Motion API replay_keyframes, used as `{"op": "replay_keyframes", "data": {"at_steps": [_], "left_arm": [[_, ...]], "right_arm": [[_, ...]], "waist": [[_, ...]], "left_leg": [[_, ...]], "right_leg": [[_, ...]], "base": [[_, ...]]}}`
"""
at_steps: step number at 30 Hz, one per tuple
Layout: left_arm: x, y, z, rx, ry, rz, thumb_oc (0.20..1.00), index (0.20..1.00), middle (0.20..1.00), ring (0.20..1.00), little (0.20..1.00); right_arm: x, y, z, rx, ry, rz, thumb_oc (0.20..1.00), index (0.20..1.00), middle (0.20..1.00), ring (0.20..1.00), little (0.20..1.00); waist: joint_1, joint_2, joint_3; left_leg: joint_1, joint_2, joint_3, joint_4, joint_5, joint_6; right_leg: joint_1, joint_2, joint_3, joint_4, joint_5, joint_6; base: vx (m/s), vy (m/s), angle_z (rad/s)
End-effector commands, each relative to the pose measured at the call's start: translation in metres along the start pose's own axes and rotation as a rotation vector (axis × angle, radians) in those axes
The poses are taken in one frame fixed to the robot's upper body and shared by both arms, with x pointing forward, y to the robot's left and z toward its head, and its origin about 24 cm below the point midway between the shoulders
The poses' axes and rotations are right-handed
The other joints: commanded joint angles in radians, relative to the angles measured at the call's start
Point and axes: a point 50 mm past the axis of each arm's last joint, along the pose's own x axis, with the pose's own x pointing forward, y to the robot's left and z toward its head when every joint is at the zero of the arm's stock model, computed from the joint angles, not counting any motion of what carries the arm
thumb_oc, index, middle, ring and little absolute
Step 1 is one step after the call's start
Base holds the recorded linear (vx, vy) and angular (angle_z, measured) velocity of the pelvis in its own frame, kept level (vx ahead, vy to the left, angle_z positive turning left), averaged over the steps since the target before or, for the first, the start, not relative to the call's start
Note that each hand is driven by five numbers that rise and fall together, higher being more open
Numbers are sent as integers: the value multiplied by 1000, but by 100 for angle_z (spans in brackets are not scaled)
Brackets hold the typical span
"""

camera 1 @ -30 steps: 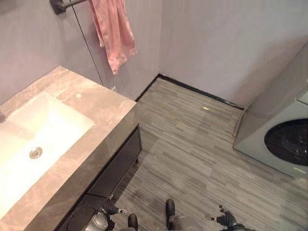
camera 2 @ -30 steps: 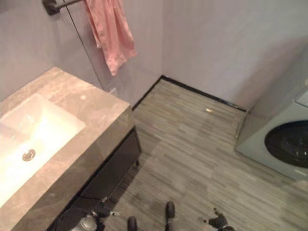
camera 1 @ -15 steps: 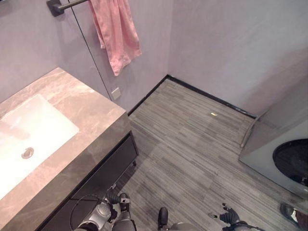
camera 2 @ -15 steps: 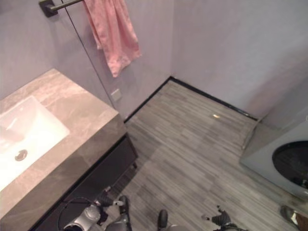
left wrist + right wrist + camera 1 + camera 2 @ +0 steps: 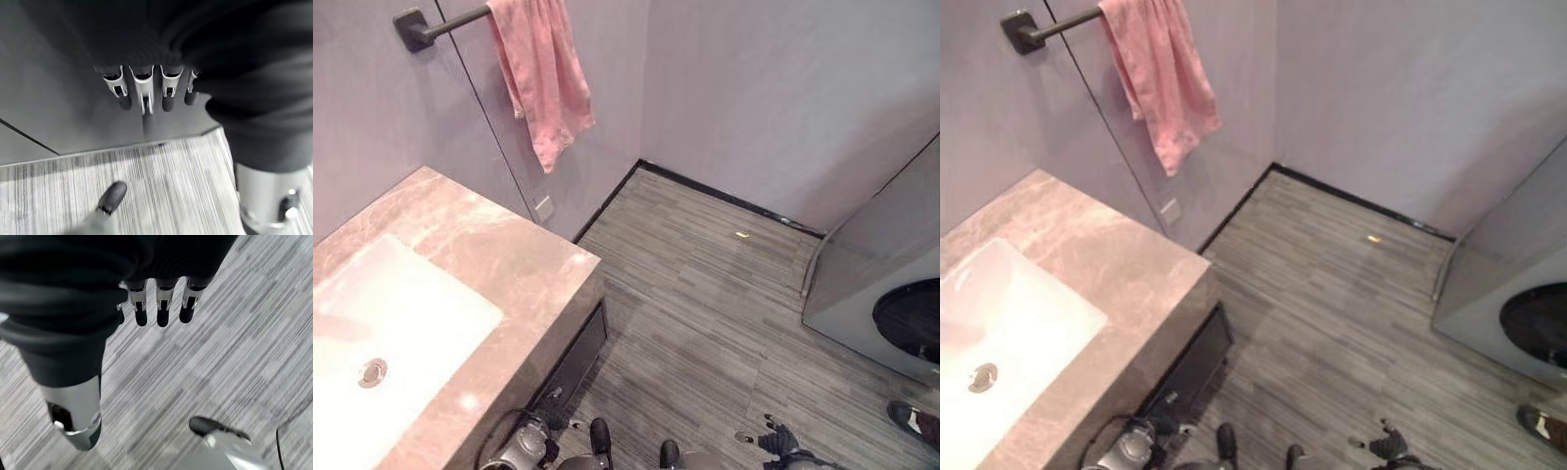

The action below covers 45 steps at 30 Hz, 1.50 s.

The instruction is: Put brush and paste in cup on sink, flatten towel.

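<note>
A pink towel (image 5: 543, 83) hangs bunched and creased from a dark wall rail (image 5: 421, 27) above the far end of the sink counter (image 5: 509, 264). The white basin (image 5: 401, 328) with its drain (image 5: 372, 372) lies at the lower left. My left hand (image 5: 540, 431) hangs low by the dark cabinet front (image 5: 58, 98), its fingers (image 5: 143, 90) straight and holding nothing. Over the striped floor, my right hand (image 5: 777, 438) also hangs open, its fingers (image 5: 163, 308) relaxed and empty.
A washing machine (image 5: 881, 294) stands against the right side. A person's shoe (image 5: 911, 419) shows at the lower right. A small yellow scrap (image 5: 741, 235) lies on the grey floor near the far wall. A socket (image 5: 543, 207) sits on the wall under the towel.
The whole picture has shifted as the camera moved: the counter now sits lower and further right, and more of the rail's bracket shows. Both hands still hang low and empty.
</note>
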Motion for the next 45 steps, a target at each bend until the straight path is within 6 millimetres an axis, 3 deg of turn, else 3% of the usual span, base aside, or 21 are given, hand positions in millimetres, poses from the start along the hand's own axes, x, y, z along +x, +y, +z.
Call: {"op": "replay_keyframes", "data": {"at_steps": [1,3,4,5,9,10,13,16,24,35,45], "left_arm": [[1,46,-5,39,-7,137,1000,1000,1000,1000,1000],[1,42,-6,59,-2,119,1000,1000,1000,1000,1000],[1,42,-6,59,-2,119,1000,1000,1000,1000,1000],[0,39,-13,65,31,114,1000,1000,1000,1000,1000],[1,36,-14,73,39,107,1000,1000,1000,1000,1000],[2,35,-11,86,29,102,1000,1000,1000,1000,1000],[3,33,-4,125,2,88,1000,1000,1000,1000,1000],[3,31,-5,113,2,88,1000,1000,1000,1000,1000],[2,27,-4,78,-6,85,1000,1000,1000,1000,1000],[2,21,-5,94,11,70,1000,1000,1000,1000,1000],[4,29,-1,86,7,103,1000,1000,1000,1000,1000]], "right_arm": [[1,-2,5,-13,-18,1,1000,1000,1000,1000,1000],[1,1,4,3,-18,7,1000,1000,1000,1000,1000],[1,1,4,3,-18,7,1000,1000,1000,1000,1000],[0,5,5,2,-32,18,1000,1000,1000,1000,1000],[0,3,5,4,-31,10,1000,1000,1000,1000,1000],[0,3,4,0,-25,10,1000,1000,1000,1000,1000],[-2,6,-4,0,1,16,1000,1000,1000,1000,1000],[-2,2,-10,-10,31,5,1000,1000,1000,1000,1000],[0,-2,2,19,-15,-10,1000,1000,1000,1000,1000],[-2,-4,-11,-2,27,-18,1000,1000,1000,1000,1000],[-4,-9,-15,-8,29,-27,1000,1000,1000,1000,1000]], "waist": [[13,-21,-19],[-6,-13,-19],[-5,-14,-18],[-4,-20,-12],[-20,-36,-1],[-27,-41,4],[-32,-56,6],[-19,-54,-23],[-9,-45,-41],[-18,-31,-37],[-33,-22,-17]], "left_leg": [[-41,-2,12,95,-55,-38],[-18,-7,-3,80,-55,-33],[-15,-8,-2,79,-56,-34],[11,-2,14,57,-60,-40],[44,-7,4,53,-76,-47],[46,-9,-8,68,-84,-48],[63,-16,-29,96,-105,-49],[69,-14,-25,84,-104,-55],[86,2,-31,59,-95,-75],[91,30,-29,63,-93,-100],[87,57,-24,108,-87,-120]], "right_leg": [[33,-114,20,-25,205,101],[6,-34,67,-10,152,82],[5,-35,69,-4,147,82],[-48,-17,-7,-69,115,69],[-88,-17,-33,-211,187,84],[-97,-25,-5,-223,197,88],[-60,-17,38,-241,208,92],[-25,-19,9,-283,222,91],[14,0,0,-302,194,71],[28,23,-10,-299,157,49],[19,51,5,-273,129,25]], "base": [[103,188,10],[114,136,-2],[152,99,2],[106,53,-2],[119,-32,-2],[143,-65,10],[106,-70,31],[107,-90,47],[68,-71,-1],[62,-61,0],[44,-64,-4]]}}
